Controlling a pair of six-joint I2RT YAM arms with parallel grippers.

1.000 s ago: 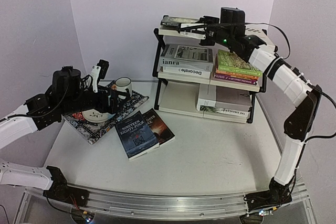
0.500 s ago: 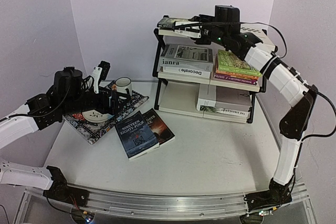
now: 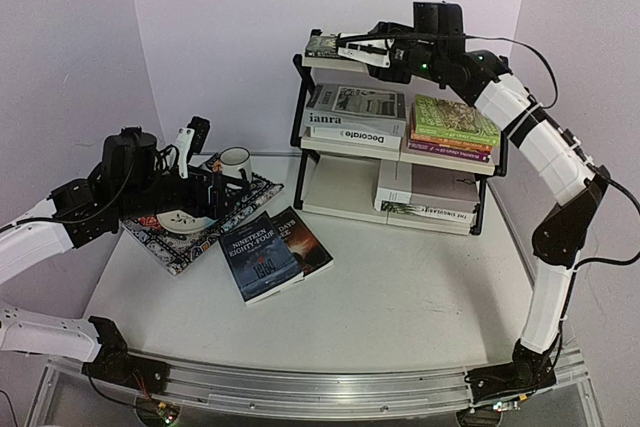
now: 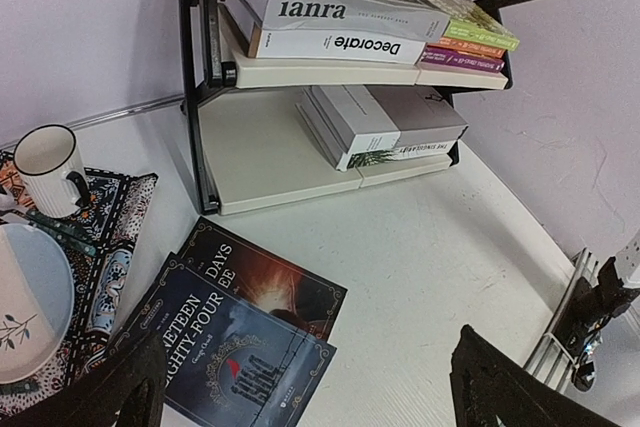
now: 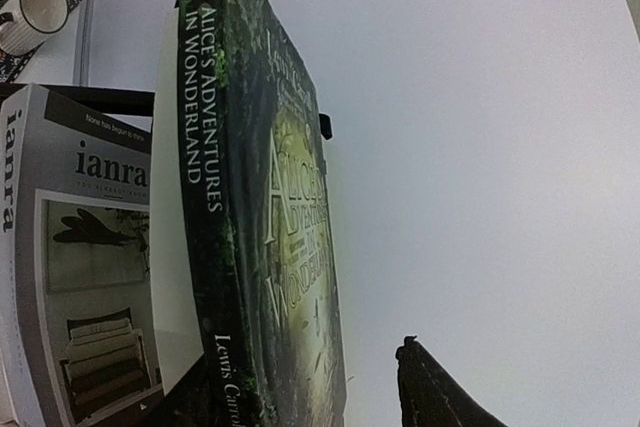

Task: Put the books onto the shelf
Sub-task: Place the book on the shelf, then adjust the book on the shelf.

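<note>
Two dark novels [image 3: 272, 252] lie on the white tabletop [image 3: 400, 317] between lilac walls [image 3: 230, 27]. Other books [image 3: 355, 112] fill the shelf [image 3: 335, 187] at the back. On its top tier lies a green book [image 3: 325, 45], the right fingers [image 5: 430, 387] spread about it, one clear of its cover. The left fingers [image 4: 500, 387] gape, empty.

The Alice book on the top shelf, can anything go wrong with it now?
Maybe two things. The Alice book lies at the very left end of the top shelf, so a bump might tip it off. The right claw is open, but its fingers are close around the book, so pulling away crookedly could drag it along.
</note>
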